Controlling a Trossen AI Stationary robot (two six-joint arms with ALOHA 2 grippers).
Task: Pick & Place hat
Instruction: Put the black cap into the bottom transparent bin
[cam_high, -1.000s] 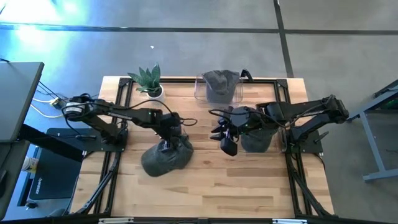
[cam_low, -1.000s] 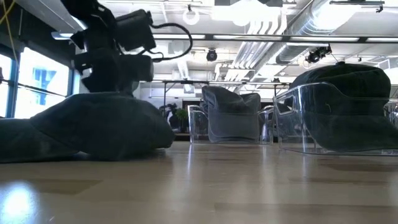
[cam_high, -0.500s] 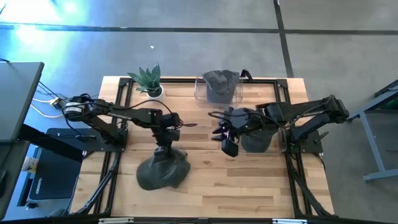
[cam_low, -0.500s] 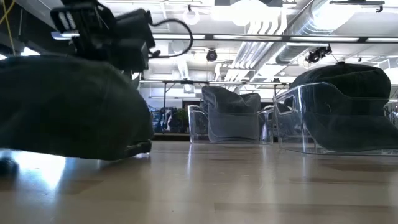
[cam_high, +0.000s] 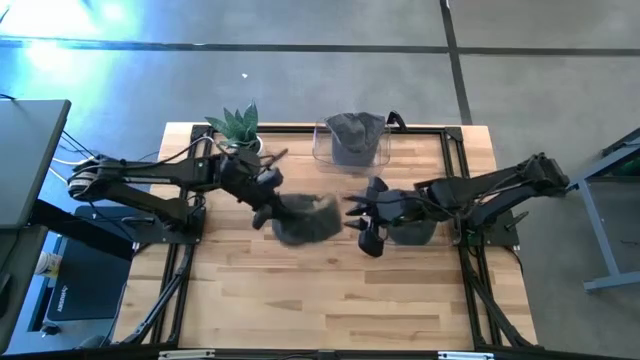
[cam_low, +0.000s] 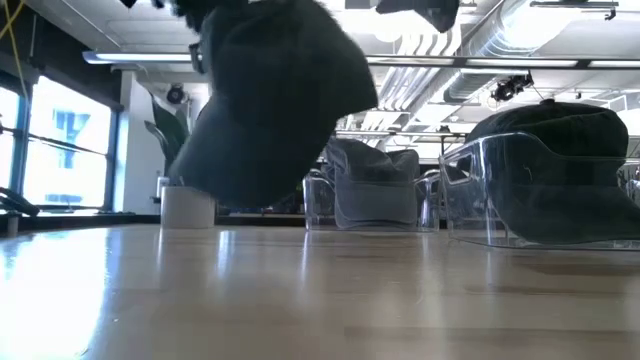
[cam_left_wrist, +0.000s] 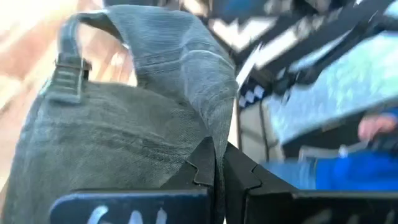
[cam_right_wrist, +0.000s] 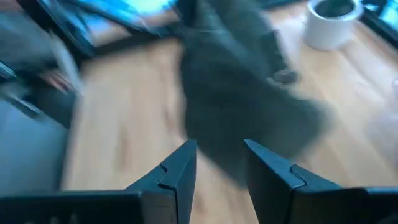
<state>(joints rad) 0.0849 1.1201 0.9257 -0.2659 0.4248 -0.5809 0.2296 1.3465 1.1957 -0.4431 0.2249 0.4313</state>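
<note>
Lifted off the tabletop (cam_high: 330, 290), hat (cam_high: 305, 218) hangs pinched in left end effector (cam_high: 268, 208); right end effector (cam_high: 366, 228) waits, fingers parted; placing remains.

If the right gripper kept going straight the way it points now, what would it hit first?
Most likely the grey hat, which hangs from the left gripper directly ahead of the open right gripper; how far off it is, is unclear.

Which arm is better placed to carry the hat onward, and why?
Left. The left gripper is shut on the hat, lifted off the table; the right gripper is open and empty beside it.
</note>
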